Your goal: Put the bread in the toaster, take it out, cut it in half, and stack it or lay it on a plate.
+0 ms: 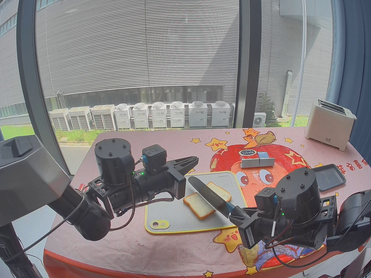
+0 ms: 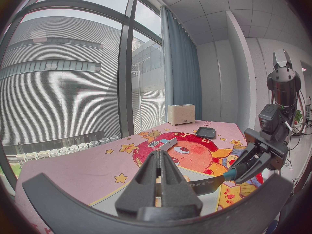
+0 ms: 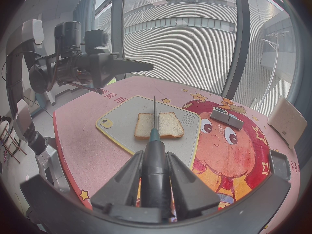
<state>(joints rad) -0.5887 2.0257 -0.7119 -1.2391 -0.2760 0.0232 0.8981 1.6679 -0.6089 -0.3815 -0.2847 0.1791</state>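
Right gripper (image 3: 154, 155) sits closest to the lens, its fingers (image 3: 128, 179) clamped on the black handle of a knife (image 1: 210, 195). The handle is held between both jaws and the blade is pointed away from the wrist, out toward the far-left side of the table. In the right wrist view the blade is seen edge-on, lined up over the middle of the bread (image 1: 201, 205). In the head view it is laid diagonally across the slice. Bread is seen on either side of the blade, but whether the slice is cut through cannot be told, and contact between blade and bread cannot be confirmed.

The bread is lying flat on a grey cutting board (image 1: 166, 213) with a yellow rim, near the table's front centre.

Left gripper (image 1: 192, 161) is held above the board's far-left corner, fingers pressed together with nothing between them. It is kept apart from the bread and the knife.

A grey block (image 1: 257, 160) with a blue part is placed beyond the board on the cartoon-printed pink tablecloth (image 1: 116, 244). A dark tray (image 1: 328, 176) is set on the right side of the table. The beige toaster (image 1: 329, 123) is standing at the far right corner, well apart from the bread.
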